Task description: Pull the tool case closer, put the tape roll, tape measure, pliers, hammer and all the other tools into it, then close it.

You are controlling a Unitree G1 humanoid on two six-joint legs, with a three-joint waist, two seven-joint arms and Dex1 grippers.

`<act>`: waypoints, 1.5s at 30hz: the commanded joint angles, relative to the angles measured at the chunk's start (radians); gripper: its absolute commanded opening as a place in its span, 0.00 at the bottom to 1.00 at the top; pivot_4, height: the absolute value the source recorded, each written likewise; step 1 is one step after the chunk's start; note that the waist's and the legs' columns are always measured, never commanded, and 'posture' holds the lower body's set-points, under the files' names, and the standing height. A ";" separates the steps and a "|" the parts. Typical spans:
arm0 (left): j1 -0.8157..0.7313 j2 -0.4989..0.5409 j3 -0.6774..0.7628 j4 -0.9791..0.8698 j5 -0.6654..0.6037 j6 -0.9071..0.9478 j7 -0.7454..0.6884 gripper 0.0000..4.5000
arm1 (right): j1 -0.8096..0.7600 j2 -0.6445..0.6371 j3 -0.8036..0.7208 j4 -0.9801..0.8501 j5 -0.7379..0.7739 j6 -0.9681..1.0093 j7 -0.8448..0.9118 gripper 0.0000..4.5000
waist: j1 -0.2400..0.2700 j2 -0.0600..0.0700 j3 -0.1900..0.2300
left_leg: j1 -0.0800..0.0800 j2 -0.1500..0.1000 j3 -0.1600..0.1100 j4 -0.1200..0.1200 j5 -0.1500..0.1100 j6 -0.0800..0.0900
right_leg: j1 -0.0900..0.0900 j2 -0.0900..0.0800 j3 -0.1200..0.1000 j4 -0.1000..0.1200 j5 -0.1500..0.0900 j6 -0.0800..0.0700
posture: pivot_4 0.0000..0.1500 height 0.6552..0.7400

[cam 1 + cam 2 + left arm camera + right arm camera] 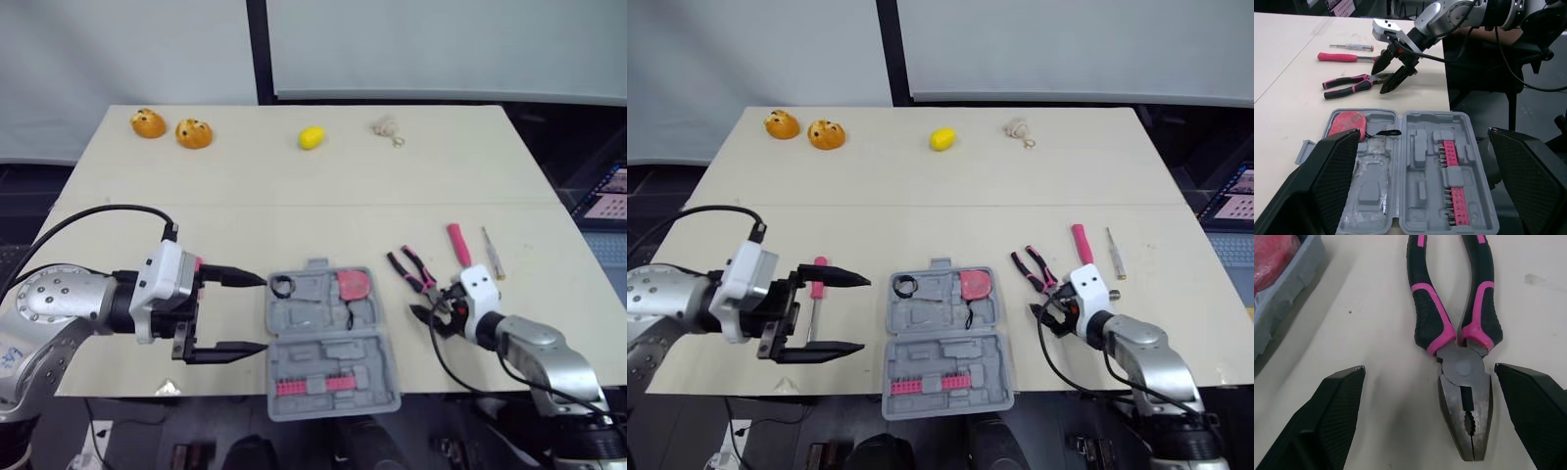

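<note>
A pale bench (294, 196) before grey wall panels (441, 44). Head view, lower centre: the tool case (328, 343) lies open, and the left gripper (263, 313), fingers apart, is at its left edge. Left wrist view: the right gripper (1378, 82), fingers apart, at the pliers' (1349, 84) head. Right wrist view: the pliers sit off-centre between the fingers; better to shift across before closing.

Head eyes look down over table (294, 196); wrist views low, sharing pliers (1465, 367) (right much nearer).
</note>
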 commanded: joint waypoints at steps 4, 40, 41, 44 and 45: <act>-0.075 -0.003 -0.038 0.028 0.046 -0.066 -0.049 1.00 | -0.032 0.050 0.013 0.034 -0.038 -0.020 -0.051 0.99 | -0.001 0.000 0.000 | 0.000 0.000 0.000 0.000 0.000 0.000 | 0.000 0.000 0.000 0.000 0.000 0.000 | 1.00 1.00; 0.053 0.052 -0.076 0.347 0.340 -0.370 -0.189 1.00 | -0.647 -0.249 0.693 -0.178 -0.157 -0.002 0.587 0.22 | -0.012 0.003 0.003 | -0.021 -0.001 -0.002 0.017 -0.002 0.005 | -0.021 -0.001 0.003 0.009 0.001 0.001 | 1.00 1.00; 0.055 0.049 -0.075 0.345 0.341 -0.371 -0.184 1.00 | -0.661 -0.225 0.706 -0.152 -0.175 -0.011 0.586 0.22 | -0.012 0.003 0.003 | -0.022 -0.001 -0.002 0.017 -0.002 0.005 | -0.022 -0.001 0.002 0.009 0.001 0.001 | 1.00 1.00; 0.071 0.039 -0.076 0.324 0.342 -0.370 -0.169 1.00 | -0.677 -0.177 0.725 -0.111 -0.212 -0.030 0.599 0.22 | -0.014 0.003 0.003 | -0.025 0.000 -0.002 0.018 -0.002 0.005 | -0.026 -0.001 0.002 0.012 0.001 0.001 | 1.00 1.00; 0.074 0.037 -0.076 0.320 0.343 -0.369 -0.165 1.00 | -0.677 -0.170 0.727 -0.105 -0.221 -0.035 0.608 0.22 | -0.015 0.003 0.003 | -0.026 0.000 -0.002 0.019 -0.002 0.005 | -0.028 -0.001 0.002 0.013 0.001 0.001 | 1.00 1.00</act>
